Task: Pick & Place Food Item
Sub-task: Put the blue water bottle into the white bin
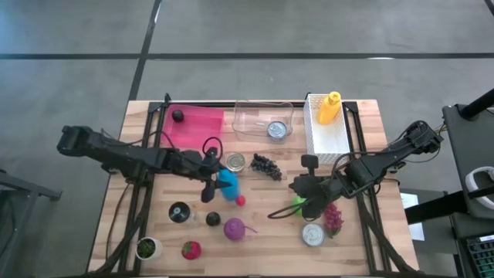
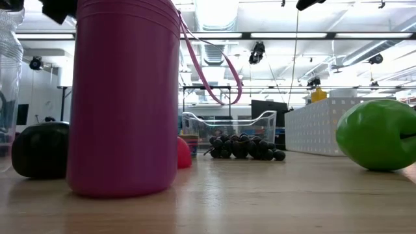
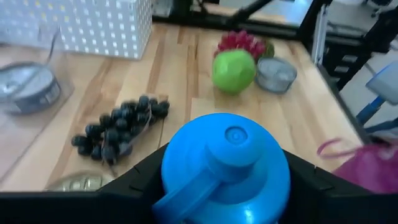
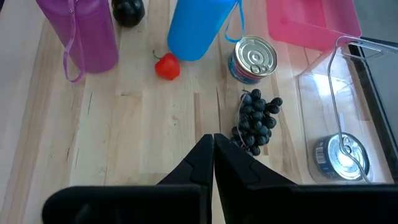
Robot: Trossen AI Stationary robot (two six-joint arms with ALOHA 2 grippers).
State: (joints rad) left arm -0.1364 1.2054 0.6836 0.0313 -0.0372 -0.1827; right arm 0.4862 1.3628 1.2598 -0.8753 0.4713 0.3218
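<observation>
The left gripper [image 1: 218, 179] is part open around the blue bottle [image 1: 228, 184] near the table's [image 1: 255, 235] centre, its fingers [image 3: 140, 180] on either side of the cap. At the bottle's one o'clock lie black grapes [image 1: 266, 164], at three o'clock a green apple [image 1: 298, 205]. Above the apple, the right gripper [image 1: 306, 193] hangs pinched shut, empty.

Two dark, jointed, cabled arms
</observation>
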